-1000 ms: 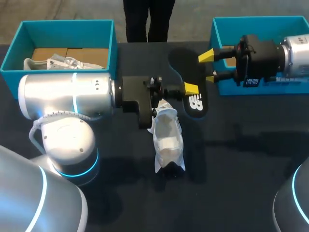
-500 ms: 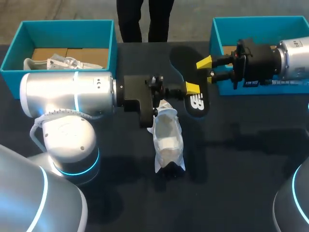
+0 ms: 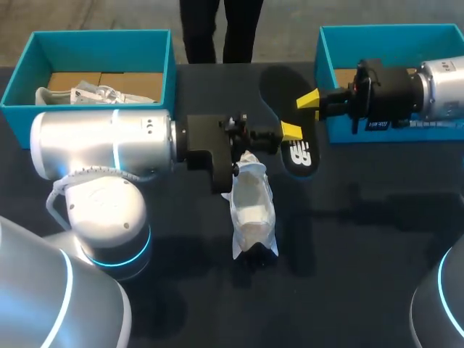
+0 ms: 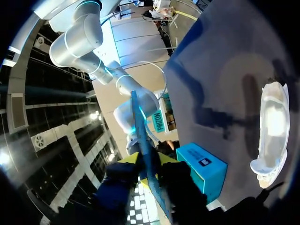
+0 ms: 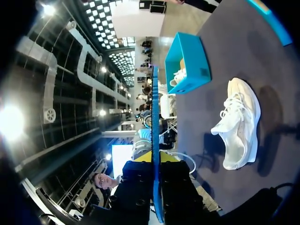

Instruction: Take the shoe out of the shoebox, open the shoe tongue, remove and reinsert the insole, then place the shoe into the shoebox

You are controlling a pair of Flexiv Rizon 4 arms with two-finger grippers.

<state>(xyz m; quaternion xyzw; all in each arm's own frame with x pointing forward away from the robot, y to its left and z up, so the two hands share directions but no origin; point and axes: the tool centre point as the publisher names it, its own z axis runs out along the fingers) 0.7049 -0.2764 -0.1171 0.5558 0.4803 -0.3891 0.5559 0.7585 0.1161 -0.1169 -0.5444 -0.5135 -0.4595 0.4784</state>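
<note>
The left claw (image 3: 288, 133) and right claw (image 3: 310, 101) both pinch the black insole (image 3: 299, 156) above the desk (image 3: 362, 239). The white shoe (image 3: 250, 206) lies beside the left claw. The right arm crosses a teal shoebox (image 3: 326, 43).

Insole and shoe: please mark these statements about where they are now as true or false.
1. The insole is inside the shoe. False: it is out of the shoe, held between the grippers.
2. The left gripper and the right gripper are both shut on the insole. True.
3. The shoe lies in the right shoebox. False: it lies on the table.
4. The left shoebox has something pale in it. True.
</note>
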